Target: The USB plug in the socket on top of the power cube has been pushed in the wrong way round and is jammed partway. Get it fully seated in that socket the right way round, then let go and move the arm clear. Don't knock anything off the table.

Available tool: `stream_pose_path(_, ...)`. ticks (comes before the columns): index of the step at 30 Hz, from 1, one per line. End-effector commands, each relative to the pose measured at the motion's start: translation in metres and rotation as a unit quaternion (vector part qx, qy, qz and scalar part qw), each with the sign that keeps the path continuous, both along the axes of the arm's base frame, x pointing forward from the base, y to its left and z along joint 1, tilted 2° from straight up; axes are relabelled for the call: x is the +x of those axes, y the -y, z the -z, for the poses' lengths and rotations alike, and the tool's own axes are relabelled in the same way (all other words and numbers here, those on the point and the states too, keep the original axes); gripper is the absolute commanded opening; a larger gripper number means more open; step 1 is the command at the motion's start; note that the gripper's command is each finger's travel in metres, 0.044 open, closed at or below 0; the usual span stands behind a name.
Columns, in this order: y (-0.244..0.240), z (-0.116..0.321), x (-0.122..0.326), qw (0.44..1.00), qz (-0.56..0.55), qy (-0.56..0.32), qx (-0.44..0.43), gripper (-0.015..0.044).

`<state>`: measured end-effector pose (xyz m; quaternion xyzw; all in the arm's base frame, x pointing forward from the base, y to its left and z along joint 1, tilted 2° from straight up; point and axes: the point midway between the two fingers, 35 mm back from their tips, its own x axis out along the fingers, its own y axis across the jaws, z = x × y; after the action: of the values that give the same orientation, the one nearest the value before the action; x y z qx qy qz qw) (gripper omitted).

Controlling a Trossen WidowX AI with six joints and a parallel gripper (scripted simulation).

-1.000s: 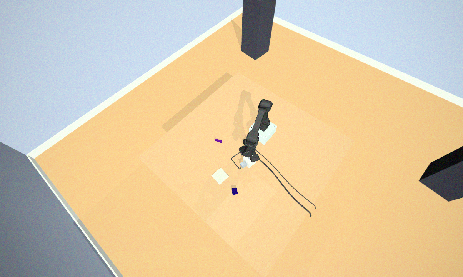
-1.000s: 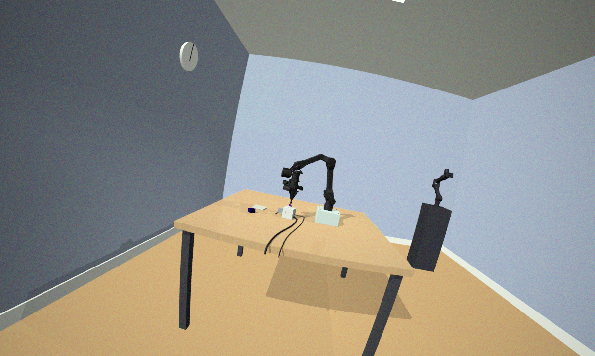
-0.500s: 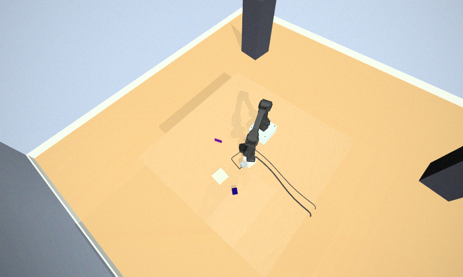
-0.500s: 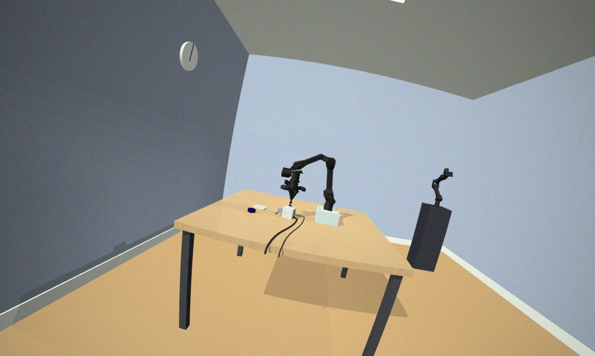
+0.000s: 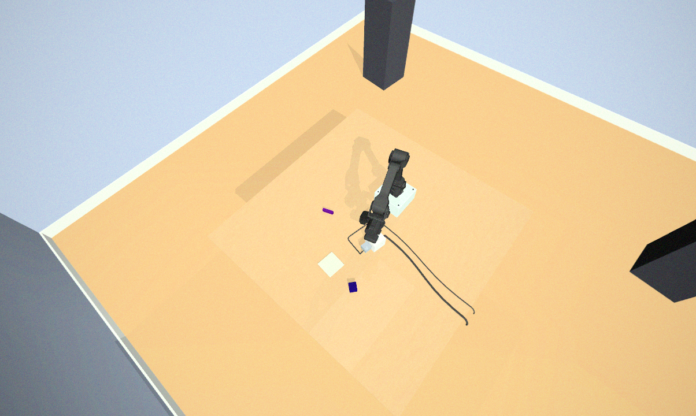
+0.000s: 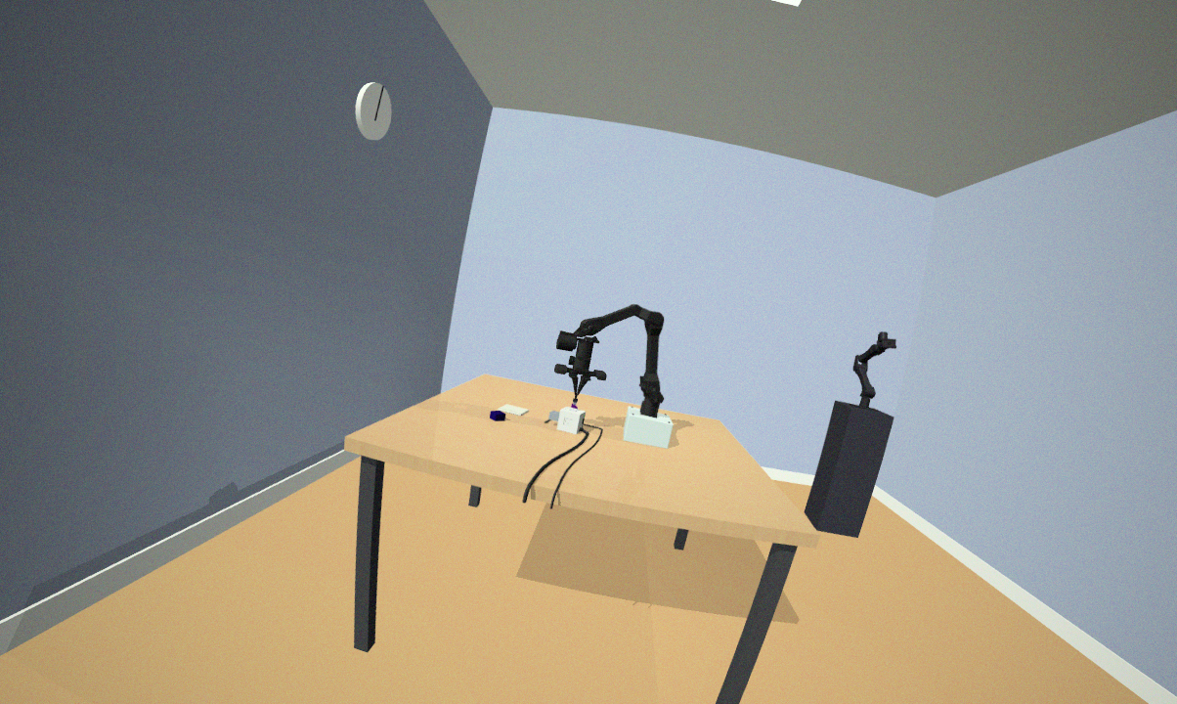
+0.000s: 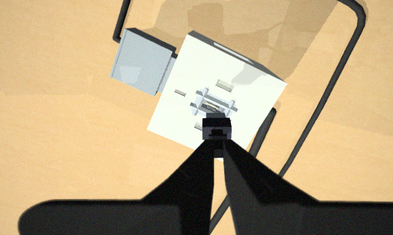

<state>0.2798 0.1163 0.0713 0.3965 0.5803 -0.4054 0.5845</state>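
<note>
The white power cube (image 5: pixel 377 244) (image 6: pixel 570 420) (image 7: pixel 196 62) stands on the table under my gripper (image 6: pixel 575 400) (image 7: pixel 218 147). The gripper points down and is shut on the dark USB plug (image 7: pixel 217 128). In the wrist view the plug's lower end hangs over the near edge of the socket (image 7: pixel 211 106) on top of the cube. The socket opening partly shows, so the plug looks out of it. The cube and socket look turned relative to the plug. The exact gap and the plug's way round cannot be told. The arm hides the plug in the top view.
A grey adapter (image 5: pixel 366 247) (image 7: pixel 141 62) sticks out of the cube's side. Black cables (image 5: pixel 426 275) (image 7: pixel 328 85) run beside the cube. A white square (image 5: pixel 330 264) (image 6: pixel 513 410), a dark blue block (image 5: pixel 352 287) (image 6: pixel 497 416) and a purple stick (image 5: pixel 328 210) lie on the table.
</note>
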Motion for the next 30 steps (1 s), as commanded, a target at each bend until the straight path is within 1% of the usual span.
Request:
stream_pose_path(1,0.0001,0.0002,-0.0003,0.998,0.056,0.000,0.000,0.0000)
stream_pose_path(15,0.0001,0.0002,-0.0003,0.973,0.229,0.003,-0.001,0.0000)
stream_pose_path(30,0.0000,0.0003,0.0001,0.974,0.228,0.003,-0.001,0.0000)
